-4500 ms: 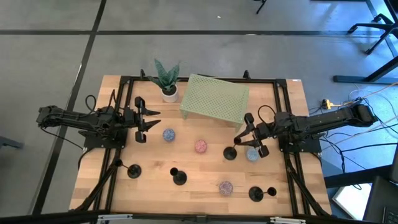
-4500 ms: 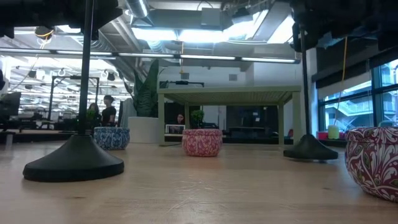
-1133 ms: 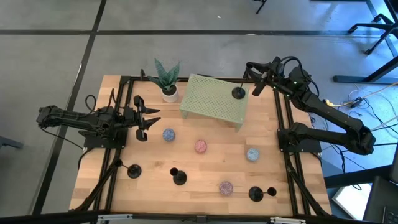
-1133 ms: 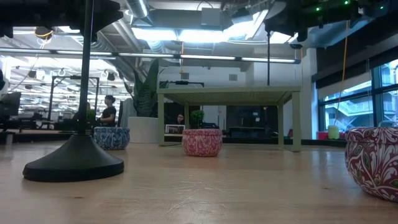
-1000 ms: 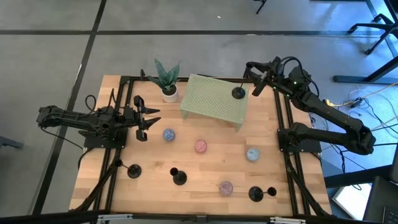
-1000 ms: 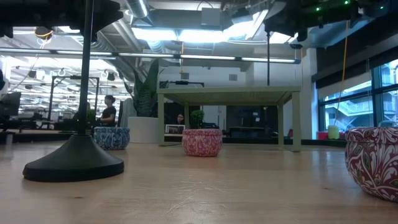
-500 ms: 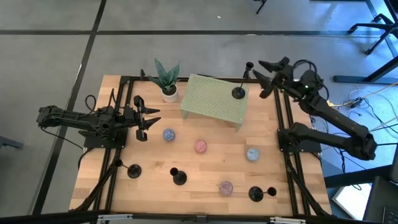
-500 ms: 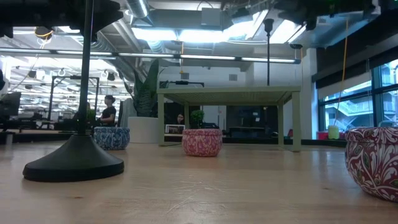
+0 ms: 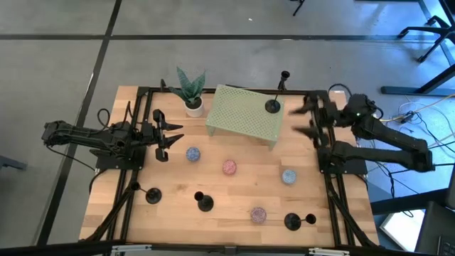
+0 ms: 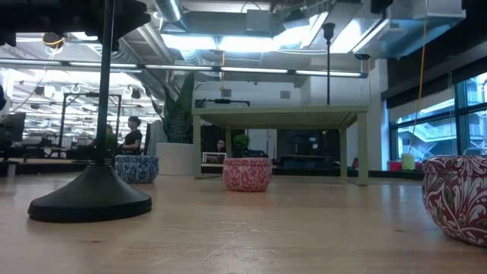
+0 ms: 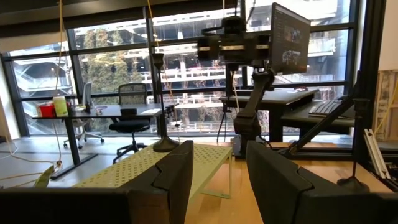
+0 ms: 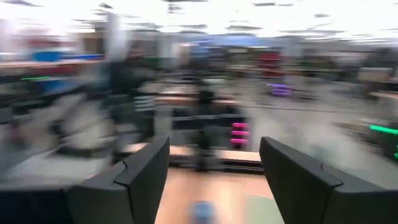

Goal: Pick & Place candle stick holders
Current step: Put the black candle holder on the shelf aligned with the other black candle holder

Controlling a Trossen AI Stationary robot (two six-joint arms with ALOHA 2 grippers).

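One candle stick holder (image 9: 273,105) upright on the green perforated stand (image 9: 245,112), three more on the table (image 9: 334,213); my right tool (image 9: 307,119), apart and empty, at its three o'clock.

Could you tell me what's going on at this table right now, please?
The robot is moving black candle stick holders onto the green perforated stand. One holder stands on the stand's right end, and the right gripper, open and empty, sits just to its right above the table. Three more holders wait along the table's near side, among small patterned tins. The left gripper waits at the table's left, holding nothing.
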